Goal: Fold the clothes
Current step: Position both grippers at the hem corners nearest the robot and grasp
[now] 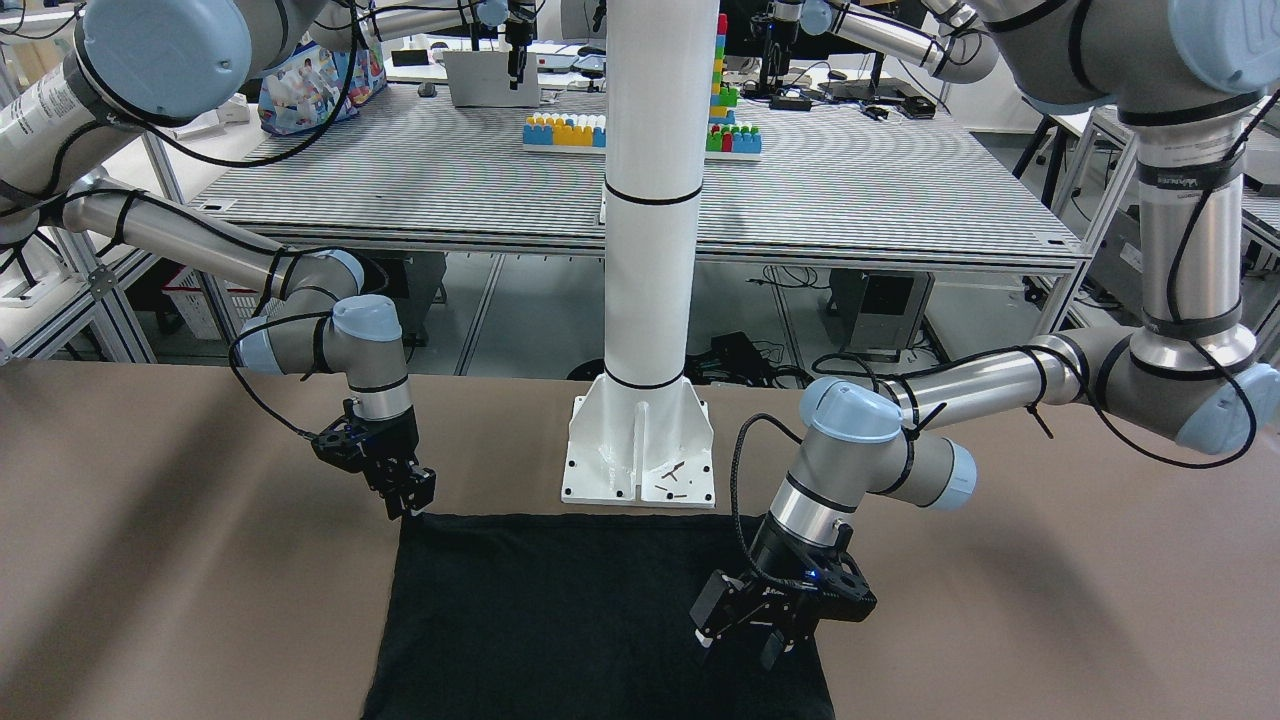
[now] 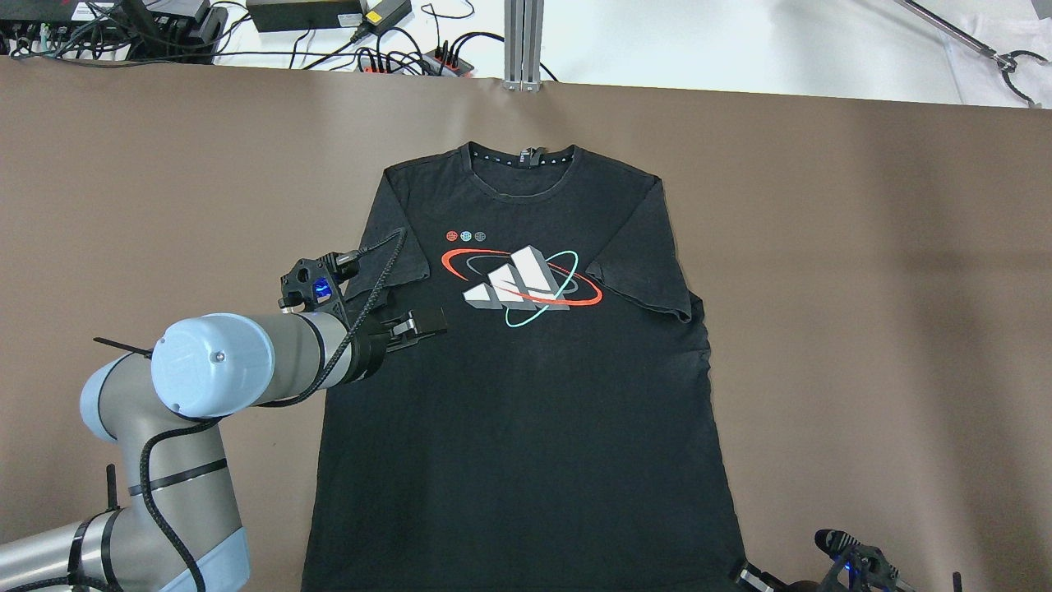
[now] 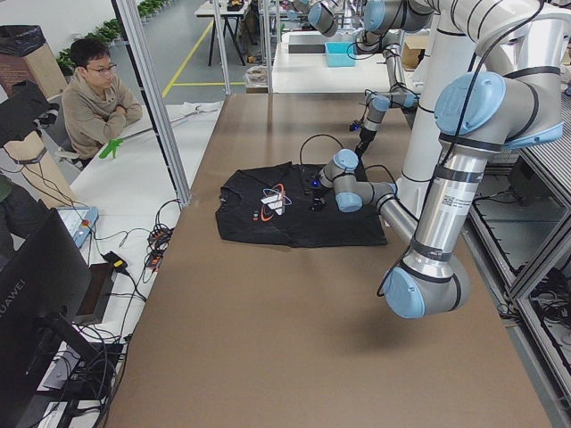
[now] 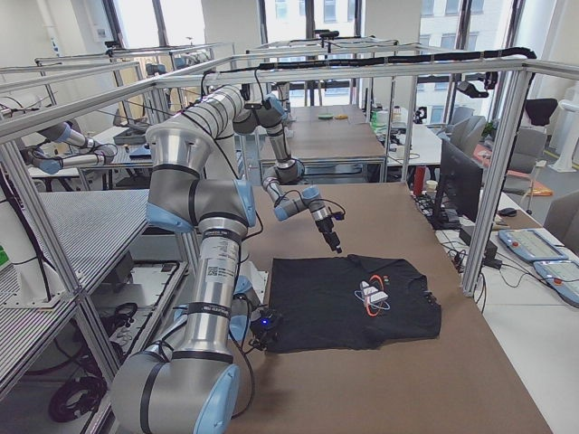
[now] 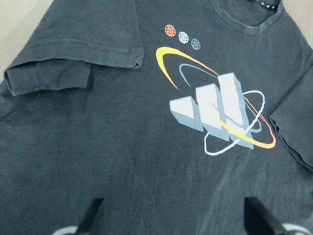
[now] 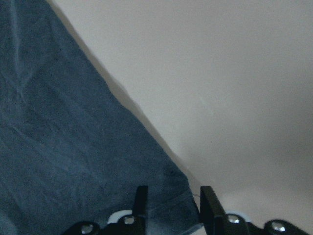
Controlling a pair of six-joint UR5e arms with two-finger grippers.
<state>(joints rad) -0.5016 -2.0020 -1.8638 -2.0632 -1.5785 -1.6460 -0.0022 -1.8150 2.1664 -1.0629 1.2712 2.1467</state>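
Black T-shirt [image 2: 526, 427] flat, front up, on brown table [image 2: 863, 288]. Left gripper [image 2: 427, 322] spread wide above chest, beside three-bar orbit logo [image 5: 215, 110]. Right wrist view shows right gripper [image 6: 172, 193] narrowly parted, straddling hem corner.

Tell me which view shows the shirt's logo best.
Left wrist: the logo is large, sharp and complete. Overhead shows it whole but smaller; both side views show it tiny. The front-facing view crops the shirt short of it; the right wrist sees only a hem corner.

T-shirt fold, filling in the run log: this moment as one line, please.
black T-shirt flat, print up | left gripper over it, jaws open | right gripper at hem corner, jaws straddling it
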